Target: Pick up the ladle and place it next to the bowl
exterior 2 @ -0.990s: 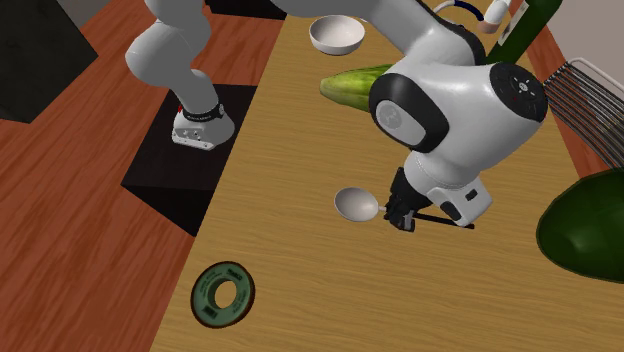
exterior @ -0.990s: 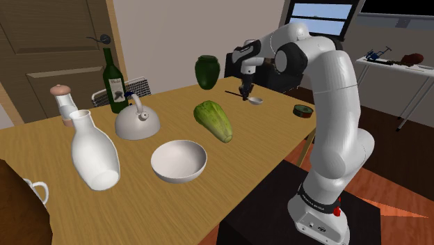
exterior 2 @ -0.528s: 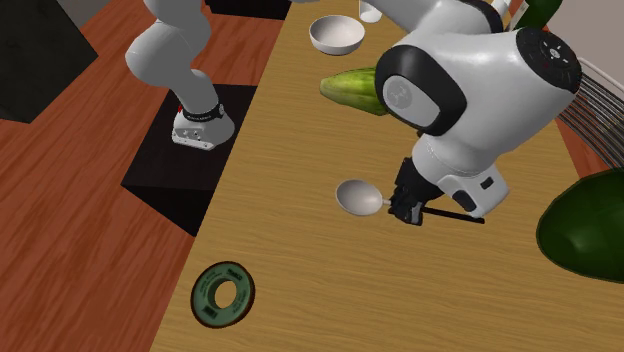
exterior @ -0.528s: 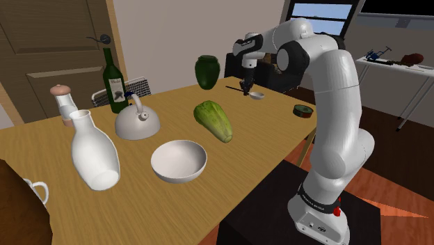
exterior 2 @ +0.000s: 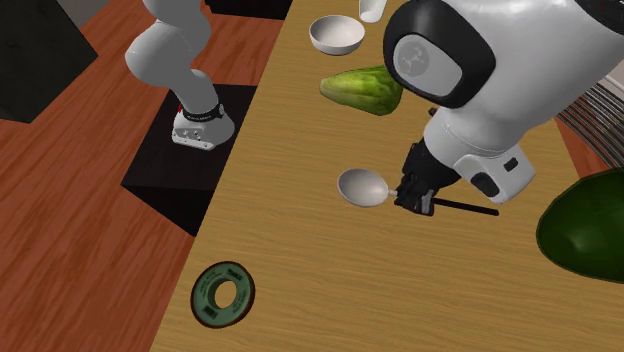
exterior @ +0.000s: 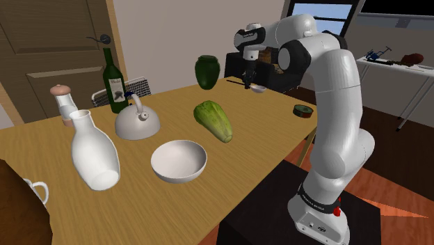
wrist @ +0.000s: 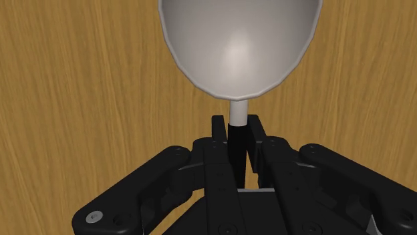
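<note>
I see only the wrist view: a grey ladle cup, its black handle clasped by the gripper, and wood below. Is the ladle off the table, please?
Observer: It seems so. In the shoulder view the black gripper holds the black-handled grey ladle above the far end of the wooden table.
Operator: Where is the bowl?
Observer: The white round bowl sits near the table edge that faces the black box stand, toward the shoulder view's lower left from the ladle.
Operator: Is anything between them?
Observer: Yes, a green ridged vegetable lies on the table between ladle and bowl. I would probably carry the ladle over it or around it.
</note>
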